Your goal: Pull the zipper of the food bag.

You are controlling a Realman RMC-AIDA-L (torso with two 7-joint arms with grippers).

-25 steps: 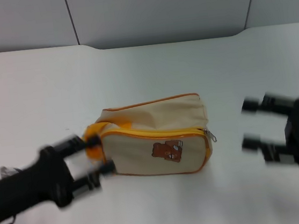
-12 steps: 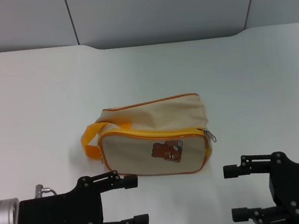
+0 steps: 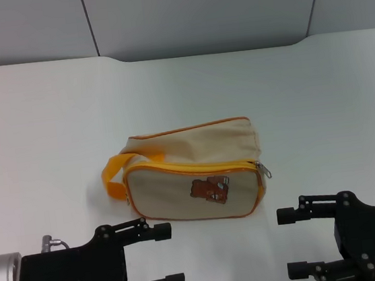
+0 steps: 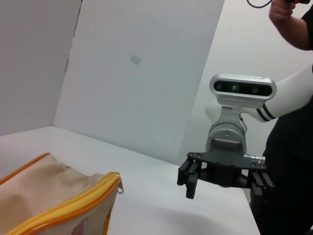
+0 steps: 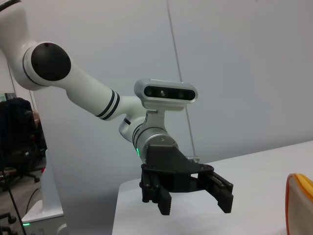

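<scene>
White table (image 3: 51, 129) fills the head view, grey wall panels behind it. Food bag (image 3: 195, 173) sits near the table's middle, on its base, bear picture (image 3: 211, 189) on the front face toward the robot. Bag looks zipped closed along the orange-edged line. Orange loop handle (image 3: 113, 176) at the bag's left end, resting on the table. Zipper (image 3: 265, 169) pull hangs at the bag's right end, at the upper front corner; it also shows in the left wrist view (image 4: 120, 186), dangling off the end of the zip line.

Left gripper (image 3: 166, 258) low at the near table edge, in front of the bag's left half, apart from it, fingers (image 3: 158, 231) spread wide, nothing between them. Right gripper (image 3: 290, 242) low at the near edge, in front of and to the right of the bag's zipper end, apart from it, fingers (image 3: 292, 214) also spread wide and empty. Both grippers point at each other across the gap; each shows in the other arm's wrist view.
</scene>
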